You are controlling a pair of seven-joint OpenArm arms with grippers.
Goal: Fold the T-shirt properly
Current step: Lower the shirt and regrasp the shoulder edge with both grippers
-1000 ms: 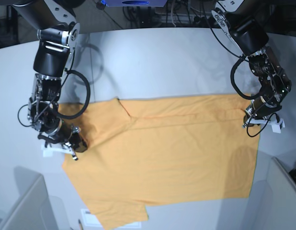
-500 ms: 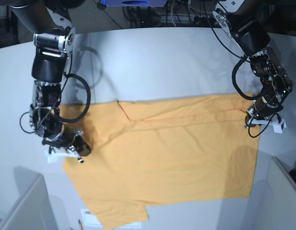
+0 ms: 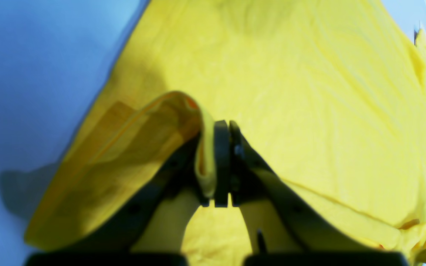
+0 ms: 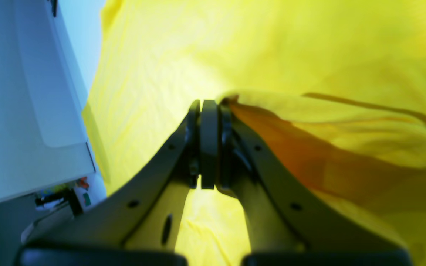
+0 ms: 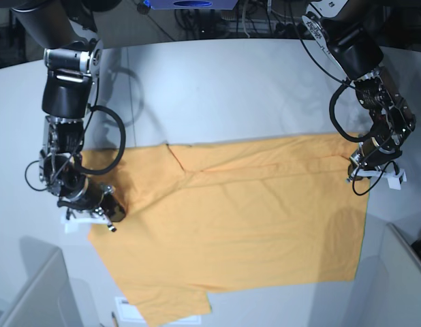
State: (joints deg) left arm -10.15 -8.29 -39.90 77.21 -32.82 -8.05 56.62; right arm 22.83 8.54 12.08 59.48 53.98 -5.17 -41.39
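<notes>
T-shirt [image 5: 238, 225] lay across table [image 5: 231, 88] with far edge folded over, plain side up; no print, tag or writing legible. Left gripper [image 3: 218, 166] was clamped on a fold of shirt edge. Right gripper [image 4: 207, 147] likewise pinched cloth at opposite edge.

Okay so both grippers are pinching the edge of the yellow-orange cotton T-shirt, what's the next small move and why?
Probably open both grippers to let go of that edge, then back away. The left gripper and right gripper are each shut on a pinch of the yellow-orange cotton T-shirt, which lies on the grey table with its far edge already folded over toward the near side.
</notes>
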